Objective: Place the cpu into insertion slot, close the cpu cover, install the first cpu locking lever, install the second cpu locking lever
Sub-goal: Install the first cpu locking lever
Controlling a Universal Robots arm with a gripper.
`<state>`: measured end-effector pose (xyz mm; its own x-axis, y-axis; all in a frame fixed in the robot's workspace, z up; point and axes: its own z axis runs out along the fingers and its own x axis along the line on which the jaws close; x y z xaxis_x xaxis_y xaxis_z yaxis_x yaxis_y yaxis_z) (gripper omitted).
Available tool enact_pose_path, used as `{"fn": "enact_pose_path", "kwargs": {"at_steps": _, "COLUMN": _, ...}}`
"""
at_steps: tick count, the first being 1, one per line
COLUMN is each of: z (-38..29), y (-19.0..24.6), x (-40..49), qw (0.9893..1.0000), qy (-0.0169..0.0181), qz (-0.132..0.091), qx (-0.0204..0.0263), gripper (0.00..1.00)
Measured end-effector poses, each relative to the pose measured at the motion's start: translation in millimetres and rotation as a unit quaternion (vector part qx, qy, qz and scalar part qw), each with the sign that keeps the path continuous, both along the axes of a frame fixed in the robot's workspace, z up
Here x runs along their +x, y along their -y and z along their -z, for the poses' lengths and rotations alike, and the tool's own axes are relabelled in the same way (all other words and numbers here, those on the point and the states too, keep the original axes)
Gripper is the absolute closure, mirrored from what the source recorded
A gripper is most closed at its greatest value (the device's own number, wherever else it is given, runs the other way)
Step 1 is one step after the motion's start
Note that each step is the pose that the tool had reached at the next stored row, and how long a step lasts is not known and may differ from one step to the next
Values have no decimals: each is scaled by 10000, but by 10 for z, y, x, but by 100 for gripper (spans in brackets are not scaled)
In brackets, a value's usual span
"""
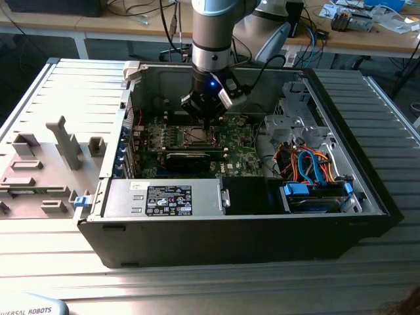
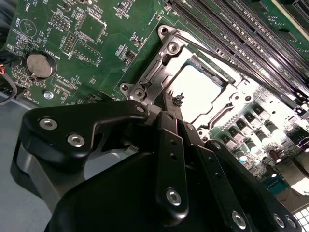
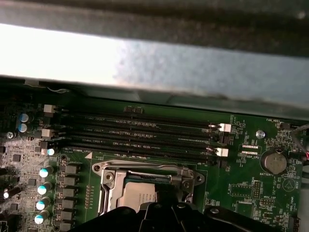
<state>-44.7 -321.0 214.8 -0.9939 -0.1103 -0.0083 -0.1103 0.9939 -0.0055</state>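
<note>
Inside the open computer case, my gripper [image 1: 208,125] hangs straight down over the insertion slot [image 1: 197,136] in the middle of the green motherboard [image 1: 236,147]. In the second wrist view the cpu [image 2: 200,89] lies flat in the slot with its silver top showing. The cpu cover [image 2: 161,72] lies down around it as a silvery frame. My black fingers [image 2: 166,140] meet at a point at the cover's edge, gripper [image 2: 172,105] shut with nothing seen between them. The first wrist view shows the cpu [image 3: 137,193], the cover [image 3: 108,186] and the gripper body below them.
Long black memory slots [image 3: 140,135] run beside the socket. A long black card [image 1: 188,159] sits in front of it. The case walls [image 1: 164,79] enclose the board, with a drive cage and coloured cables [image 1: 308,167] at the exterior view's right. A coin battery [image 2: 38,65] is nearby.
</note>
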Motion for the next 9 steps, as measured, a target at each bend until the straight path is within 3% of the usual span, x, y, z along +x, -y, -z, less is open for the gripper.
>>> {"fn": "enact_pose_path", "kwargs": {"at_steps": 9, "z": -22, "y": 0, "x": 0, "qw": 10000, "qy": 0, "qz": 0, "qx": -11, "gripper": 89}}
